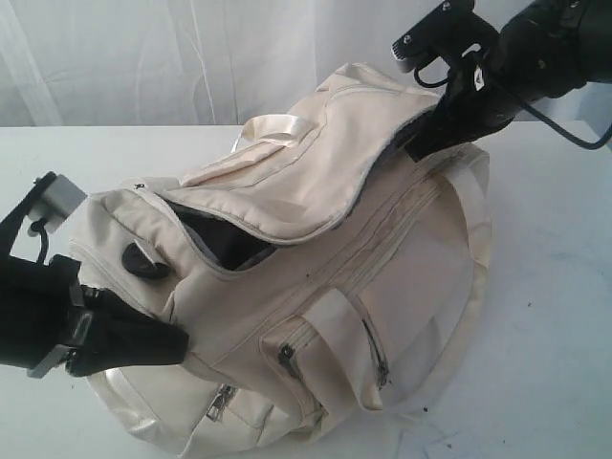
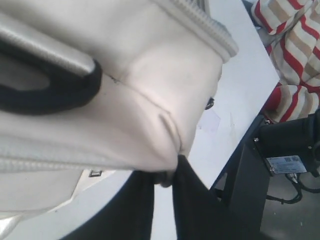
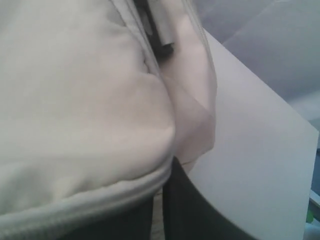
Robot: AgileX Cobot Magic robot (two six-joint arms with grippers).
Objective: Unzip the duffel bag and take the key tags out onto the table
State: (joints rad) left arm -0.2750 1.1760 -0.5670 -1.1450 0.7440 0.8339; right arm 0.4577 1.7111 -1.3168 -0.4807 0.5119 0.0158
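Observation:
The cream-white duffel bag (image 1: 382, 249) lies across the white table (image 1: 555, 316). Its main zipper is parted, and dark lining (image 1: 225, 239) shows in the gap under the raised top flap (image 1: 306, 172). My right gripper (image 1: 421, 143) is shut on the flap's edge at the far right end and holds it up; the right wrist view shows the gripper (image 3: 159, 192) pinching fabric. My left gripper (image 1: 182, 342) is shut on the bag's near left end, and the left wrist view shows the gripper (image 2: 167, 180) clamped on a fold of cloth. The key tags are hidden.
A black loop (image 1: 143, 260) sits on the bag's left end, and zipped side pockets (image 1: 285, 356) face front. A white curtain (image 1: 143, 57) hangs behind. Past the table's edge are striped red-and-cream cloth (image 2: 290, 45) and a black unit (image 2: 287, 145).

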